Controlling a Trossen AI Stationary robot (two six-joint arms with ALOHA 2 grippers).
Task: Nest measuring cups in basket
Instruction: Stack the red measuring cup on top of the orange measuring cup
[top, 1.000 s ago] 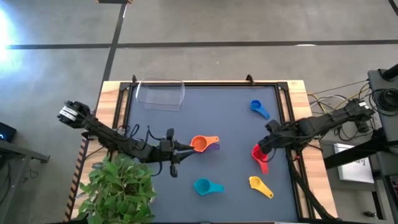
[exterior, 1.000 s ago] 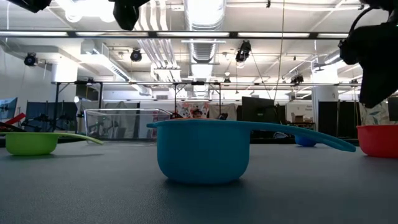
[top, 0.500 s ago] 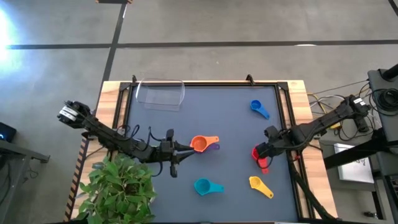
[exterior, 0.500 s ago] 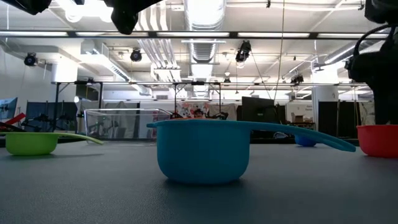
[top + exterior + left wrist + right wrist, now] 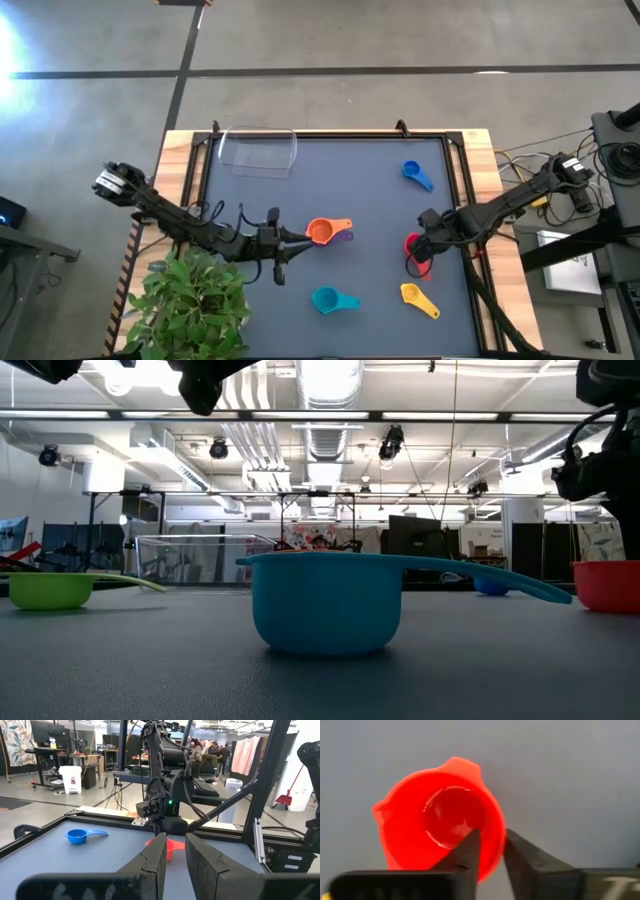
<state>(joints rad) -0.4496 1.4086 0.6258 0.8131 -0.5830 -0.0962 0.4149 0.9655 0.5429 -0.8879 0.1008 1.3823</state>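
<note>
My right gripper (image 5: 419, 243) stands over the red measuring cup (image 5: 413, 250) near the table's right edge, pointing steeply down and shut on it. My left gripper (image 5: 300, 236) hangs level above the table's middle left, fingers shut with nothing between them (image 5: 175, 845). Just beyond its tips an orange cup (image 5: 320, 232) sits on a purple one (image 5: 345, 238). Blue (image 5: 415, 175), teal (image 5: 330, 298) and yellow (image 5: 418, 299) cups rest on the mat. A green cup (image 5: 45, 590) shows in the low view. The clear basket (image 5: 258, 151) stands at the far left. My right gripper holds the red cup by its side wall (image 5: 496, 847), one finger (image 5: 470, 842) inside the bowl and the other outside. The fingers come from above, pointing steeply down. The cup sits upright on the mat, mouth up.
A potted plant (image 5: 190, 305) fills the near left corner, beside the left arm. Raised black rails (image 5: 455, 160) run along the mat's edges. Open mat lies between the basket and the blue cup.
My right gripper has come down and toward the table's near edge onto the red cup, tipping more steeply downward. The red cup has stayed in its place.
</note>
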